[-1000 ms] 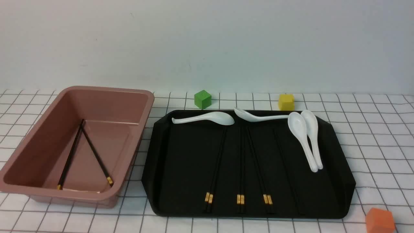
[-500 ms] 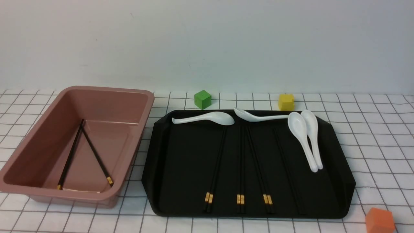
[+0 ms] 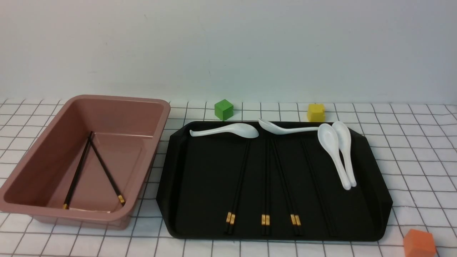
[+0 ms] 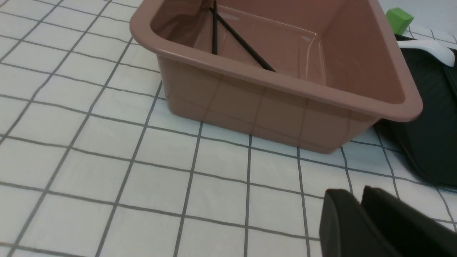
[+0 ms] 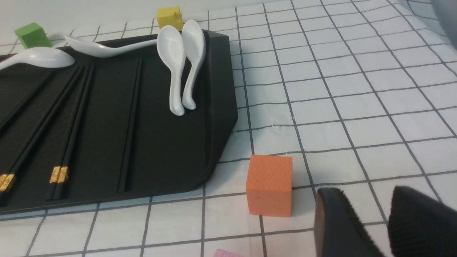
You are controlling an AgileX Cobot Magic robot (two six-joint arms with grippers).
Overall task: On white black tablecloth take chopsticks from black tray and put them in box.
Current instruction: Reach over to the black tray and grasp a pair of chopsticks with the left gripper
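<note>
On the black tray (image 3: 200,178), paired chopsticks (image 3: 266,185) lie flat beside white spoons (image 3: 228,130); two sticks (image 3: 106,169) sit in the box (image 3: 117,117). Left claw (image 4: 351,196) looks nearly closed, empty; right claw (image 5: 366,200) slightly parted, empty. A thin pair could slip or split mid-lift.

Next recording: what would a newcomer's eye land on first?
The large matte black rectangular tray sits centre-right, carrying thin black chopsticks lengthwise and white ceramic spoons toward its far edge. Left of it, a deep pinkish-brown plastic tub holds two more black sticks forming a V.
</note>
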